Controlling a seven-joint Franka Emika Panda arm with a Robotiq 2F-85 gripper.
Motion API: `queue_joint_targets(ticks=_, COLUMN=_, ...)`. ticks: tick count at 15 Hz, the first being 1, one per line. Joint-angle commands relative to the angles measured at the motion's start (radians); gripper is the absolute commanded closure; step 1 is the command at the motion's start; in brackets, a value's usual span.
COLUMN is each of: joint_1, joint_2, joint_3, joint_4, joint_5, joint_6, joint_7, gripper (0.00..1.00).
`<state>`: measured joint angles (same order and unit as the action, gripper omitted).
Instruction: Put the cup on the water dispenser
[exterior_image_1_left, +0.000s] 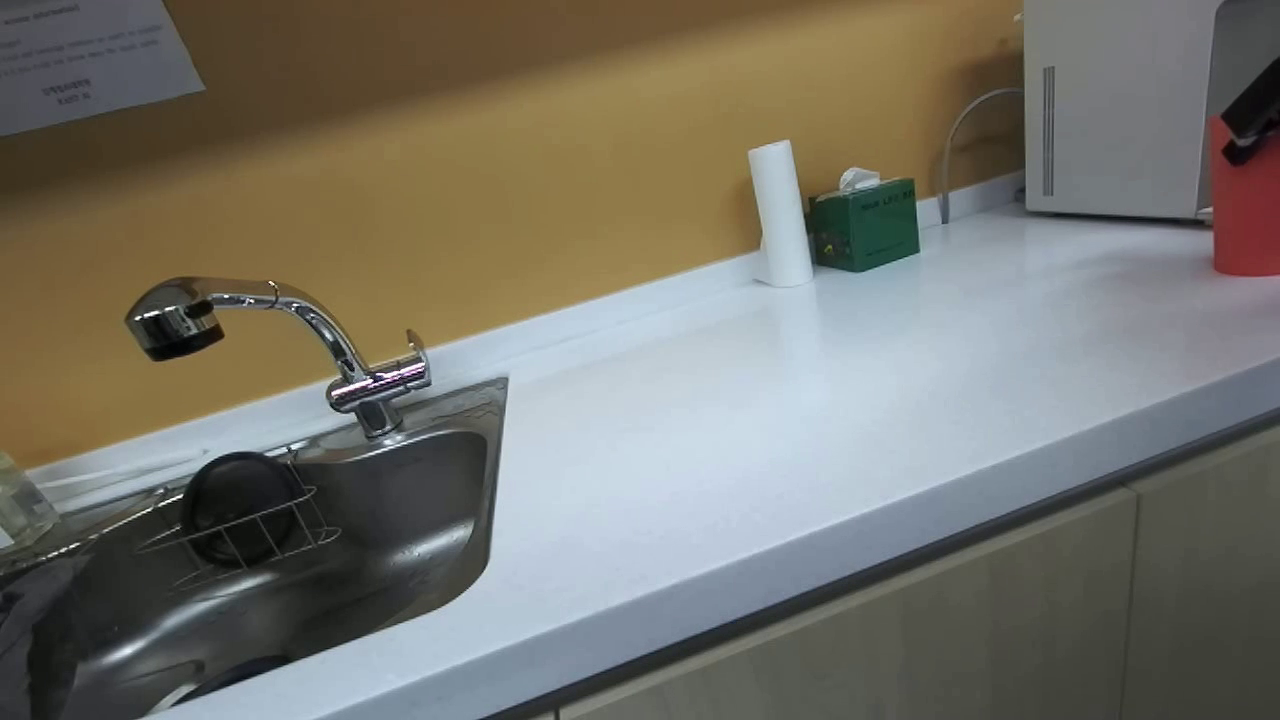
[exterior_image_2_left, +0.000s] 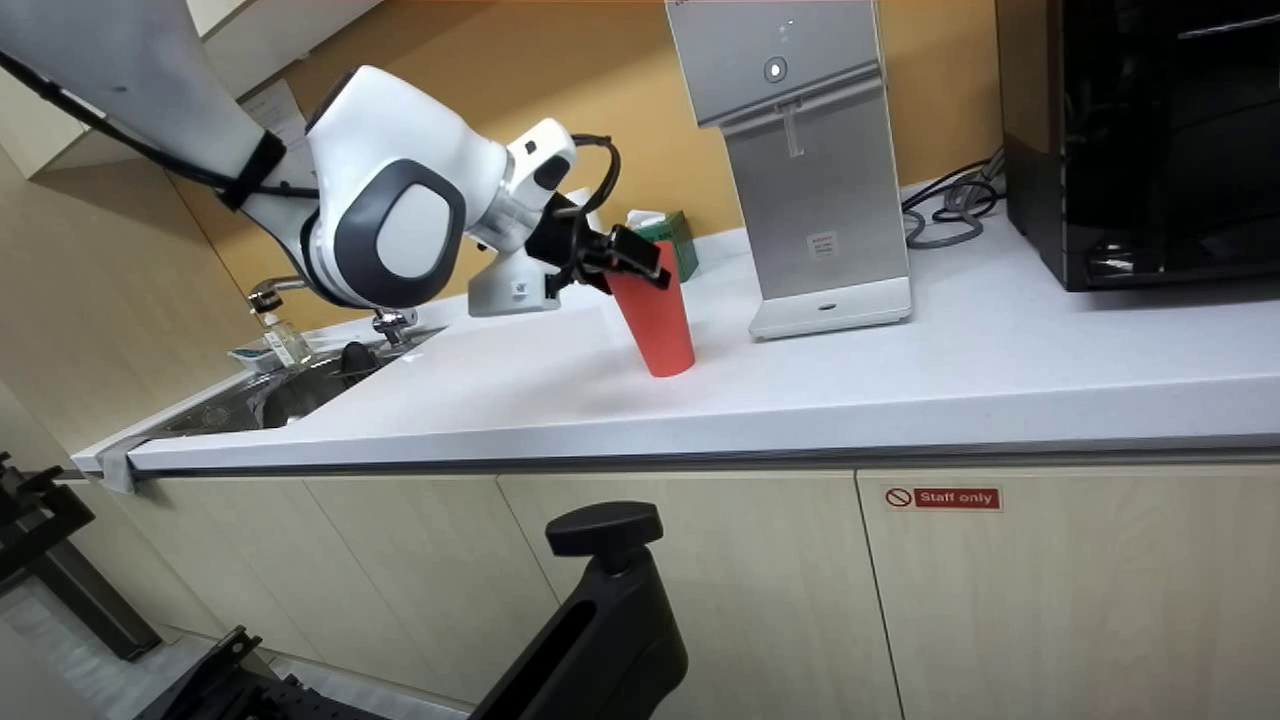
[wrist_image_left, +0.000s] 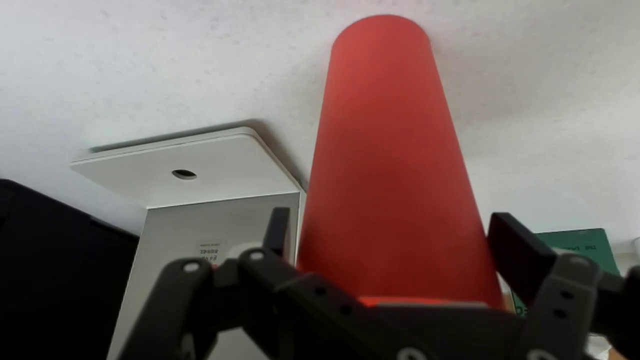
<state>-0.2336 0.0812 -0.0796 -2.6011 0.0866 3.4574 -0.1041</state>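
Observation:
The red cup (exterior_image_2_left: 658, 330) stands upright on the white counter, just left of the water dispenser (exterior_image_2_left: 825, 210) in an exterior view. It is cut off at the right edge in an exterior view (exterior_image_1_left: 1245, 225). In the wrist view the cup (wrist_image_left: 382, 130) fills the middle, its rim end near the gripper. My gripper (wrist_image_left: 390, 215) has its fingers on either side of the cup near the rim. A thin gap shows at the left finger; the right finger appears close to or touching the cup. The dispenser's white base (wrist_image_left: 220, 160) lies left of the cup there.
A green tissue box (exterior_image_1_left: 866, 225) and a slim white cylinder (exterior_image_1_left: 782, 215) stand by the wall. A black appliance (exterior_image_2_left: 1170, 150) is right of the dispenser. A sink (exterior_image_1_left: 400, 520) with a chrome faucet (exterior_image_1_left: 320, 330) is at the other end. The counter's front edge (exterior_image_2_left: 700, 435) runs near the cup.

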Motion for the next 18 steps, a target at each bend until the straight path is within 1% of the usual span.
queue_joint_targets(ticks=1, joint_1=0.027, joint_2=0.066, joint_3=-0.012, joint_4=0.067, joint_5=0.044, joint_6=0.000, joint_7=-0.039, gripper=0.00)
queue_joint_targets(ticks=4, joint_1=0.047, joint_2=0.102, joint_3=-0.017, joint_4=0.104, joint_5=0.054, joint_6=0.000, joint_7=-0.034, gripper=0.00)
queue_joint_targets(ticks=5, joint_1=0.054, joint_2=0.110, joint_3=-0.020, joint_4=0.114, joint_5=0.062, joint_6=0.000, joint_7=-0.028, gripper=0.24)
queue_joint_targets(ticks=6, joint_1=0.058, joint_2=0.112, joint_3=-0.019, joint_4=0.120, joint_5=0.068, joint_6=0.000, joint_7=-0.017, gripper=0.27)
queue_joint_targets(ticks=8, joint_1=0.073, joint_2=0.098, joint_3=-0.029, joint_4=0.127, joint_5=0.086, joint_6=0.001, joint_7=-0.019, gripper=0.40)
queue_joint_targets(ticks=11, joint_1=0.094, joint_2=0.052, joint_3=-0.044, joint_4=0.102, joint_5=0.105, joint_6=0.001, joint_7=-0.033, gripper=0.47)
queue_joint_targets(ticks=13, joint_1=0.115, joint_2=0.019, joint_3=-0.062, joint_4=0.068, joint_5=0.130, joint_6=0.001, joint_7=-0.052, gripper=0.54)
queue_joint_targets(ticks=14, joint_1=0.140, joint_2=-0.003, joint_3=-0.093, joint_4=0.053, joint_5=0.164, joint_6=0.001, joint_7=-0.092, gripper=0.54)
queue_joint_targets(ticks=16, joint_1=0.192, joint_2=-0.034, joint_3=-0.167, joint_4=0.043, joint_5=0.267, joint_6=0.001, joint_7=-0.210, gripper=0.54)
queue_joint_targets(ticks=18, joint_1=0.214, joint_2=-0.045, joint_3=-0.211, joint_4=0.043, joint_5=0.357, joint_6=0.001, joint_7=-0.313, gripper=0.54)
